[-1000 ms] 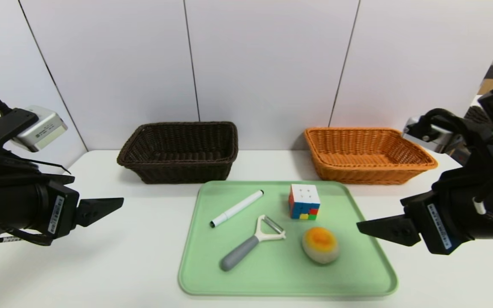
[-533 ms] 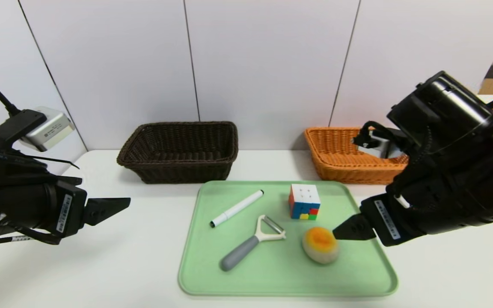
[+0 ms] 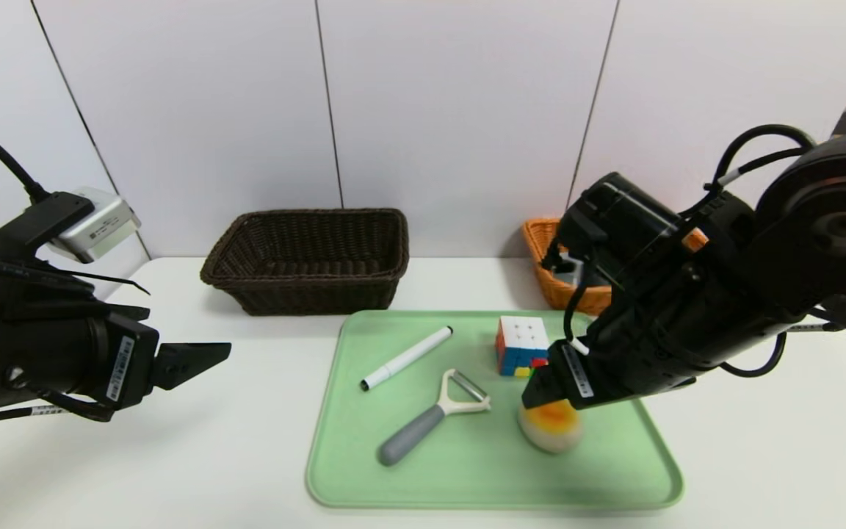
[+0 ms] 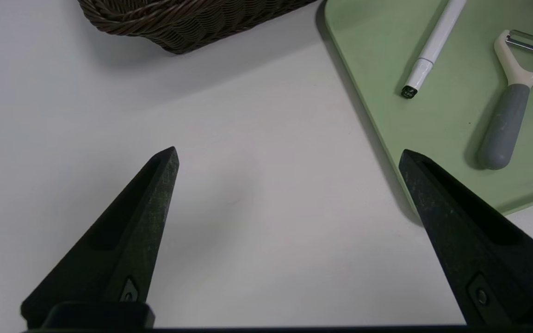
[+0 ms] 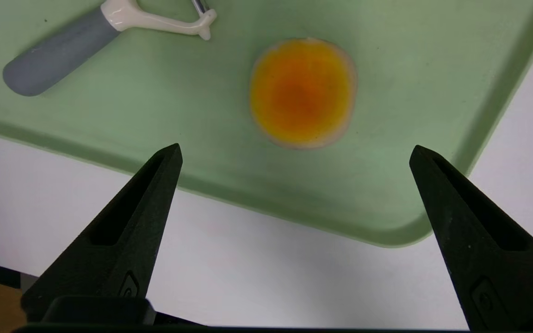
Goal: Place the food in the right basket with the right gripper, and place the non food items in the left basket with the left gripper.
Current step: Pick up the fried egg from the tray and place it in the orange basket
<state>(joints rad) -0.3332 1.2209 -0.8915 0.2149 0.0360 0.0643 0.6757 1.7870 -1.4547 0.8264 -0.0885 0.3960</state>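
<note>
The food, a cream bun with an orange-yellow top [image 3: 551, 430] [image 5: 302, 92], lies on the near right of a green tray [image 3: 467, 477]. My right gripper [image 3: 537, 395] [image 5: 294, 150] hovers just above it, open and empty, the bun just beyond its fingertips. A white marker [image 3: 407, 358] [image 4: 433, 46], a puzzle cube [image 3: 520, 345] and a grey-handled peeler [image 3: 430, 417] [image 4: 509, 111] [image 5: 86, 37] lie on the same tray. My left gripper [image 3: 206, 356] [image 4: 289, 155] hangs open over bare table left of the tray.
The dark brown left basket [image 3: 305, 261] [image 4: 178, 18] stands behind the tray at the left. The orange right basket [image 3: 544, 257] stands back right, mostly hidden behind my right arm. White wall panels close off the back of the table.
My right arm has swung left from beside the tray to over the bun, still open. The left gripper has crept slightly right.
</note>
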